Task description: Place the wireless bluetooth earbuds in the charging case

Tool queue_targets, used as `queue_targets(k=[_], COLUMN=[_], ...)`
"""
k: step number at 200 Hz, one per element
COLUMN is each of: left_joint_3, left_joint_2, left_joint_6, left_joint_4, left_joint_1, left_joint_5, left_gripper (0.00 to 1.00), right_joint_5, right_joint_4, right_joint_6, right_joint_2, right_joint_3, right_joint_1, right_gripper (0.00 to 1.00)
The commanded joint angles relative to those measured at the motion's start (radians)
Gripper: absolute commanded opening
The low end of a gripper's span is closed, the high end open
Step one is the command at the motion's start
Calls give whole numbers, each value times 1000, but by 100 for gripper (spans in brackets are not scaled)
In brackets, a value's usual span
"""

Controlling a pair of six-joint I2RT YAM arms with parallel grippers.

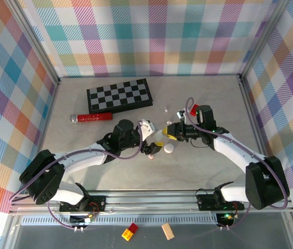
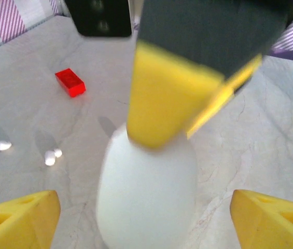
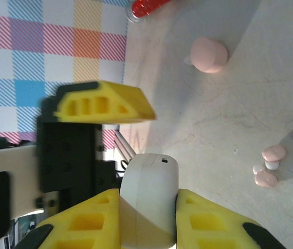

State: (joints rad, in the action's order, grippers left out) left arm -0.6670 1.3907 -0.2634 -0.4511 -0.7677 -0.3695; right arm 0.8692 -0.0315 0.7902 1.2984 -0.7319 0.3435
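No text, label, brand, number or sign can be read. The white charging case (image 3: 147, 197) has one tiny dark mark near its upper end, too small to read as a character. The chequered board (image 1: 119, 95), near the worktop's far edge, shows black and white squares, and any lettering is too small to tell. The faces of the red brick (image 2: 70, 82) are blurred.
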Motion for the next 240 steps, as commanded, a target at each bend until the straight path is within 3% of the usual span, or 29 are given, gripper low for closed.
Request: queue_targets(k=[1, 36, 59, 78, 93, 114, 191, 240], left_joint_3=[61, 88, 133, 145, 99, 54, 1, -43], left_joint_2=[-25, 15, 84, 192, 237, 271, 303, 316], left_joint_6=[52, 116, 181, 249, 314, 353, 255, 267], left_joint_4=[-238, -439, -692, -914, -900, -902, -906, -906], left_joint_1=[13, 16, 50, 95, 124, 128, 129, 129], left_joint_5=[-50, -54, -63, -147, -227, -258, -324, -336], left_gripper=[89, 90, 88, 83, 79, 78, 73, 67], right_joint_5=[80, 125, 140, 142, 148, 154, 114, 111], right_joint_4=[-110, -290, -415, -517, -591, -664, -792, -814], right_joint_6=[80, 213, 315, 407, 469, 511, 628, 651], right_joint_2=[-36, -53, -50, -43, -34, -34, -48, -44], right_joint_3=[24, 47, 72, 100, 115, 124, 135, 134], right_joint_1=[-36, -75, -99, -107, -107, -107, -107, -107], right_gripper=[18, 17, 17, 15, 16, 18, 15, 15])
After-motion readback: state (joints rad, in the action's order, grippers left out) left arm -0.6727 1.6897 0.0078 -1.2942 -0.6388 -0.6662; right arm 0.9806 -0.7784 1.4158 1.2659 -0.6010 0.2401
